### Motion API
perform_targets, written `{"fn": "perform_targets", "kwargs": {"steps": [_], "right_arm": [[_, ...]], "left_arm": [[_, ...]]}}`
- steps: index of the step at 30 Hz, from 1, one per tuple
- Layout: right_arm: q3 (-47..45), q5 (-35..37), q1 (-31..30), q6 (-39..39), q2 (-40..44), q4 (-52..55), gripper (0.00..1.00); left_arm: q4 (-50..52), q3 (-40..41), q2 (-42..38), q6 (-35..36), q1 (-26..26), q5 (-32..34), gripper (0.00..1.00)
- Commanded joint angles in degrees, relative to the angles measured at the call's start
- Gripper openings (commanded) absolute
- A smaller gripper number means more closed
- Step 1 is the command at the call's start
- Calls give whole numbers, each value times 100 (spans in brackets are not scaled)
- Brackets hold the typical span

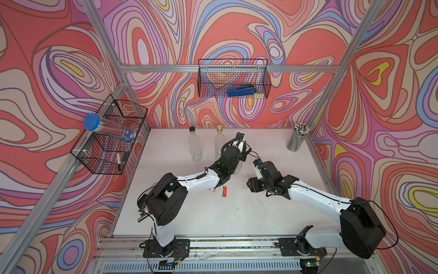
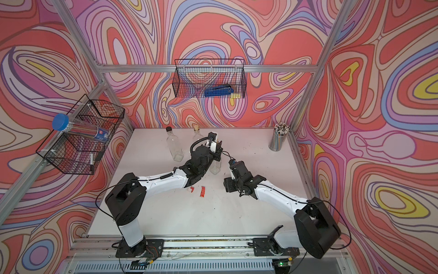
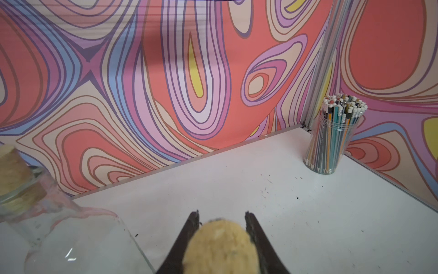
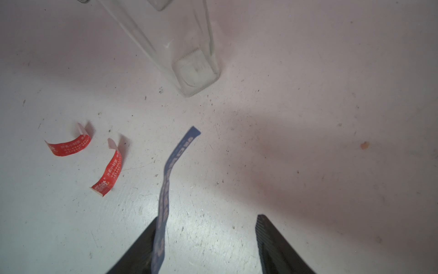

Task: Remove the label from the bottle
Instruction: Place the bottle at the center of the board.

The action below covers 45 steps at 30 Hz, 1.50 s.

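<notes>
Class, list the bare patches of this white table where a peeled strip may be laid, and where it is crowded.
Free: the front of the table, between the red labels and the front rail; also back right, between the right gripper and the pencil cup. Crowded: back middle, where the bottles stand and the left gripper clamps one's cork.

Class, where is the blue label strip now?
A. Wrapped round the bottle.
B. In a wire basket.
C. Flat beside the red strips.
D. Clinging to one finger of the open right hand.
D: the blue label strip hangs from one finger of the right hand, whose jaws stand apart, clear of the bottle.
</notes>
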<state>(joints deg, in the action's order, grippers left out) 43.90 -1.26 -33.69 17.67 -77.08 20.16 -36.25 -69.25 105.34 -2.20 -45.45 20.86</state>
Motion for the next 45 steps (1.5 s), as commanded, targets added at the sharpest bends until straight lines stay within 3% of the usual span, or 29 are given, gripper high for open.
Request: {"fn": "perform_targets", "kwargs": {"steps": [1,8,19,24,29,45], "right_arm": [[-92,26,24,26,116,-70,65],[-101,-32,26,52,88,-109,65],[-110,-33,25,61,99,-102,65],[-100,-52,25,70,88,-118,65],[-93,-68,26,70,79,-119,65],[-14,-111,24,32,48,-113,66]], "left_arm": [[284,-216,388,-64,238,114,0],[518,-829,840,-284,482,44,0],[618,-893,971,-462,537,23,0],[637,-862,953,-431,537,38,24],[628,-844,942,-422,537,76,37],[516,-519,643,-526,537,103,59]]}}
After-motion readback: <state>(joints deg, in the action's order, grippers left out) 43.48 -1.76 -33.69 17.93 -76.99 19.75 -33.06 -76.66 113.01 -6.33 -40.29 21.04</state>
